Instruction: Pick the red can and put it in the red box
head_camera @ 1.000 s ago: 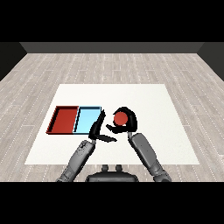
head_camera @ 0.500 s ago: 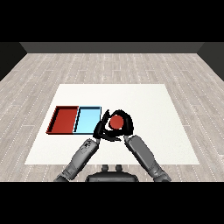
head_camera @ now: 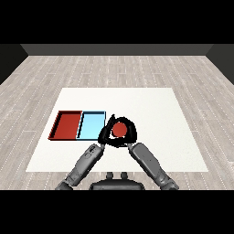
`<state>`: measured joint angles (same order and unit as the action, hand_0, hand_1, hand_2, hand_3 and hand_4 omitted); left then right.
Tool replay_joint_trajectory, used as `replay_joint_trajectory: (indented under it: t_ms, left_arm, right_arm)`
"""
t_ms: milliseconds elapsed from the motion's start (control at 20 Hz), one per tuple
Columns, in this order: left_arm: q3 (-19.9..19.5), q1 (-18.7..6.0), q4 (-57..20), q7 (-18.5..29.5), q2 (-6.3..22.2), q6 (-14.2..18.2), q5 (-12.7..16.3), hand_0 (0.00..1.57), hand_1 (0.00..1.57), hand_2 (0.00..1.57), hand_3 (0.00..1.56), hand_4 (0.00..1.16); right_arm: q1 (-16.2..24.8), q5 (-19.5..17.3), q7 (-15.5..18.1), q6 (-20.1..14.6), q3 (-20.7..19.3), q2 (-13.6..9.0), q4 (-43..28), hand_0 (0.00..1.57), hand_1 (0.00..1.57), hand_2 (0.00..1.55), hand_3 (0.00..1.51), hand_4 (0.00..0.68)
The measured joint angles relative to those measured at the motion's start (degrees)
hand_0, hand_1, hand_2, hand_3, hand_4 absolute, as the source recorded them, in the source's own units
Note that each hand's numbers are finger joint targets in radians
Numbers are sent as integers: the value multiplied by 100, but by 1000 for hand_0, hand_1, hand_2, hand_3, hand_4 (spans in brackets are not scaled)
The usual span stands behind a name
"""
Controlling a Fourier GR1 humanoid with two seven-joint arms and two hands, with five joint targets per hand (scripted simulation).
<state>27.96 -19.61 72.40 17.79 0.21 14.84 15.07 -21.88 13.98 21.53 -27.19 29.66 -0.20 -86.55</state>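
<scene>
Right of the light blue tray (head_camera: 91,126): red can (head_camera: 119,130) | right hand (head_camera: 128,137) curled round it | left hand (head_camera: 104,133) straight-fingered alongside | grasp done; carry to red tray (head_camera: 67,125) remains

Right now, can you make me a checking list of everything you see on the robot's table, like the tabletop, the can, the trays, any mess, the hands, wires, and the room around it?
Surface: white table, flat, on a grey wooden floor.
Job's things: red can held just right of the light blue tray; red tray lies left of the blue one, side by side, nothing in either.
Clutter: nothing seen.
Hands: right hand curled round the can; left hand close against the can's left side, whether it touches cannot be told.
Cables: nothing seen.
Surroundings: floor of grey planks, dark wall behind.
</scene>
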Motion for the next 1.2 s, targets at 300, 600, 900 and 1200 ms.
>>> replay_joint_trajectory:
  t_ms: [300, 600, 900, 1200]
  left_arm:
    - [51, -62, 130, -110, 56, 467, 121, 374, 374, 719, 567, 911]
    - [292, -160, -132, 109, 71, 1232, 580, 1571, 1571, 1567, 1483, 1116]
    - [218, -95, -219, 138, 43, 1422, 486, 1571, 1571, 1554, 1474, 1137]
    - [210, -130, -251, 487, 59, 1730, 568, 1571, 1571, 1571, 1502, 1145]
  right_arm:
    - [-333, 38, -121, -387, 212, -26, 130, 1544, 1544, 1467, 1404, 651]
    - [-335, 2, -164, -386, 196, -57, 71, 1500, 1500, 1446, 1390, 653]
    - [-263, 39, -75, -323, 216, -11, 96, 1483, 1483, 1442, 1392, 642]
    - [-433, 215, -143, -411, 262, -11, 107, 1245, 1245, 1247, 1155, 0]
